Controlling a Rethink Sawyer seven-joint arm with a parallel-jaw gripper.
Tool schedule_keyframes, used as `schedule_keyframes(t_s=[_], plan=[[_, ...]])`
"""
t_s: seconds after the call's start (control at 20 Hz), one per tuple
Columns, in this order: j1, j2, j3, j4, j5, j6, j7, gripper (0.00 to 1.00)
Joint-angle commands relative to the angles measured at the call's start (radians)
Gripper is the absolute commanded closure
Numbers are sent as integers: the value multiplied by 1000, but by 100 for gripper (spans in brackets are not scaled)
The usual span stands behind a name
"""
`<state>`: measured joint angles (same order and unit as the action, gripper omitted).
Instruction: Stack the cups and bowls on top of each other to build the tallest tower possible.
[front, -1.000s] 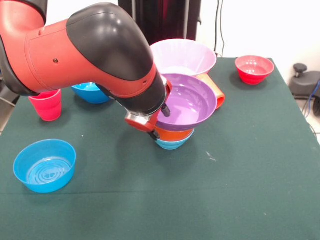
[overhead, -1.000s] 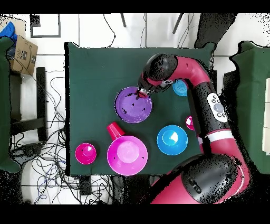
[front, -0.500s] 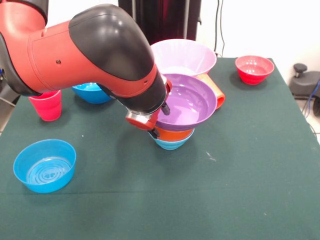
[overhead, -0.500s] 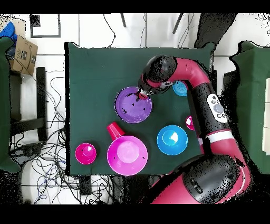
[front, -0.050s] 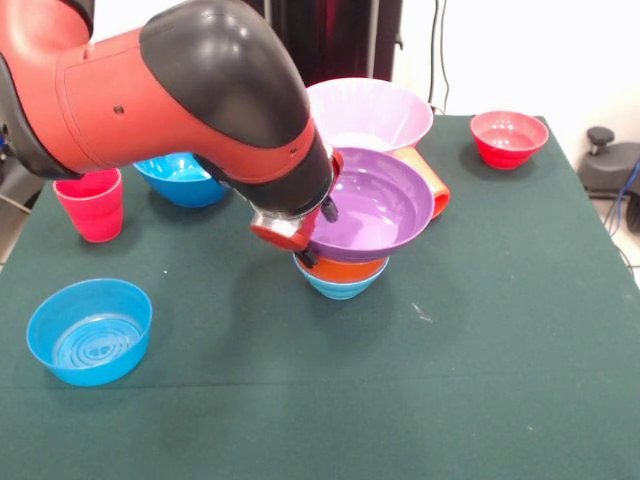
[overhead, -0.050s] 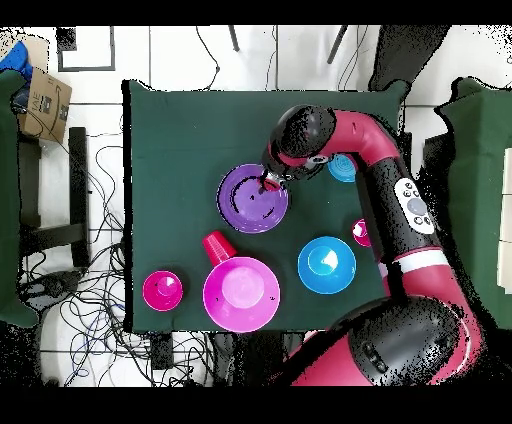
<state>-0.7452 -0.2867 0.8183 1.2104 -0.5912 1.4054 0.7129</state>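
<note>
Your open gripper (front, -0.050s: 318, 228) straddles the purple bowl (front, -0.050s: 372, 203) at its rim on the arm's side, one finger inside, one outside. The bowl sits tilted on the tower (front, -0.050s: 342, 273), orange bowl (front, -0.050s: 348, 268) nested in light-blue bowl (front, -0.050s: 338, 288). The bowl's centre lies away from the jaws, toward the pink bowl (front, -0.050s: 368, 112); watch that offset.

tower (front, -0.050s: 345, 262) mid-desk (front, -0.050s: 480, 330): wide bowl (front, -0.050s: 375, 205) on top | big bowl (front, -0.050s: 368, 112) behind it | lying cup (front, -0.050s: 428, 178) at tower's right | small bowl (front, -0.050s: 509, 136) far right | deep bowl (front, -0.050s: 180, 178) and upright cup (front, -0.050s: 92, 203) far left | bowl (front, -0.050s: 89, 330) near left | end effector (front, -0.050s: 312, 235) at wide bowl's left rim
</note>
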Motion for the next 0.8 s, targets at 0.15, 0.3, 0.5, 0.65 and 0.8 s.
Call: schedule_keyframes(t_s=[0.15,0.3,0.5,0.65,0.8], plan=[[-36,-206,-37,164,20,35,-44,0],[-32,-247,-48,172,18,38,-20,0],[-27,-303,-53,212,42,27,34,0],[-13,-321,-52,231,68,17,71,0],[-1,-313,-57,237,78,-4,87,0]])
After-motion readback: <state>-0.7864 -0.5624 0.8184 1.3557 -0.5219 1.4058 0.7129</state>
